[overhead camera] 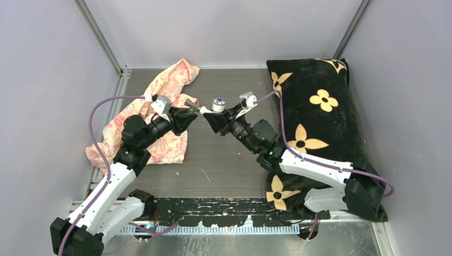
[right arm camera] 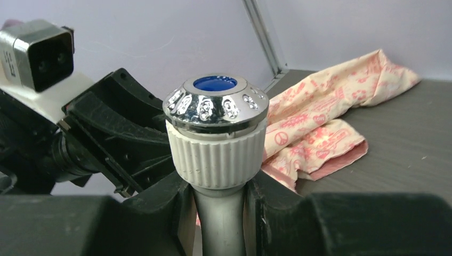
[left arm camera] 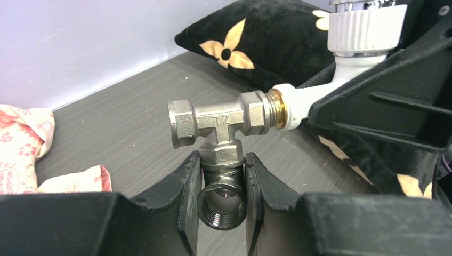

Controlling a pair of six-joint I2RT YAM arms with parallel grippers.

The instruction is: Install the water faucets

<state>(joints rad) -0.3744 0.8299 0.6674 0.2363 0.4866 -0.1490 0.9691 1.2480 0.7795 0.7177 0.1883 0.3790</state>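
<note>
The water faucets are held above the table's middle, between my two grippers. In the left wrist view my left gripper (left arm camera: 223,166) is shut on the lower stem of a silver metal T fitting (left arm camera: 213,120). The white plastic tap (left arm camera: 349,40) has its brass threaded tip (left arm camera: 276,108) in the fitting's right port. In the right wrist view my right gripper (right arm camera: 217,198) is shut on the tap's stem, just under its ribbed white knob with a chrome, blue-centred cap (right arm camera: 215,120). From above, the left gripper (overhead camera: 193,113) and right gripper (overhead camera: 209,116) face each other tip to tip.
A pink patterned cloth (overhead camera: 165,101) lies crumpled on the table's left side, under the left arm. A black pillow with gold flowers (overhead camera: 320,117) fills the right side, beneath the right arm. Grey walls close in the back and both sides.
</note>
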